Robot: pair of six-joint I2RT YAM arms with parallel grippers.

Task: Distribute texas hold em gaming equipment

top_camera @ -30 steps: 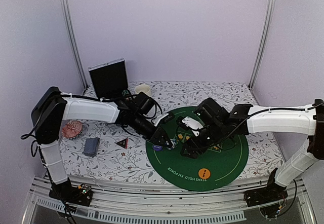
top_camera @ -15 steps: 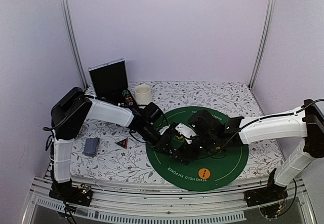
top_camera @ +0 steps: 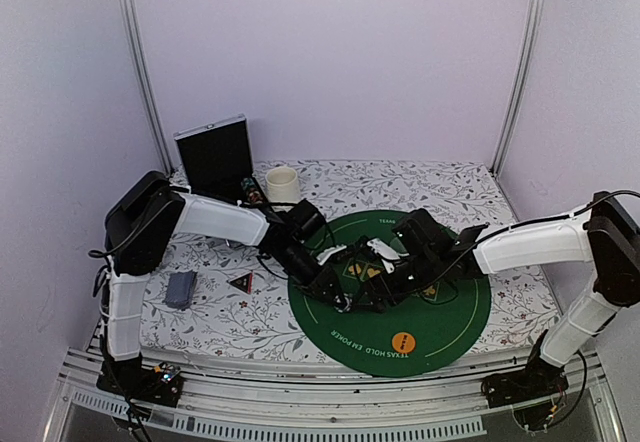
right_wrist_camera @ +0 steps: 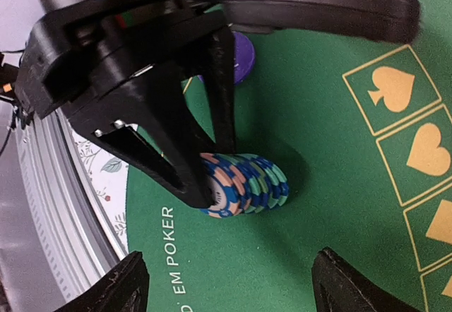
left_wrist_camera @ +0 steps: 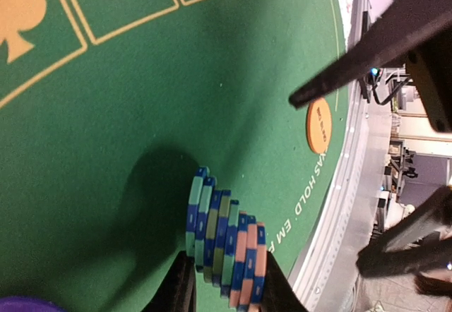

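Setting chips [right_wrist_camera: 248, 179] on mat [top_camera: 440, 314], by look of it. Left gripper [left_wrist_camera: 226, 289] clamped tight on chips, which lie fanned on edge, at or just above felt near "POKER" lettering; disc [left_wrist_camera: 319, 125] well apart. Right gripper [right_wrist_camera: 233, 284] spread wide, empty, hovering just beside chips. Next move probably a gentle release or handover; fanned chips could topple.

From overhead, my desk [top_camera: 450, 187] has a floral top. A round green mat [top_camera: 460, 312] covers its centre and right. At the upper left a cream mug [top_camera: 282, 184] stands beside an upright black case [top_camera: 215, 155]. At the left lie grey-blue cards [top_camera: 181, 289] and, nearer the mat, a black-red triangular token [top_camera: 240, 283].
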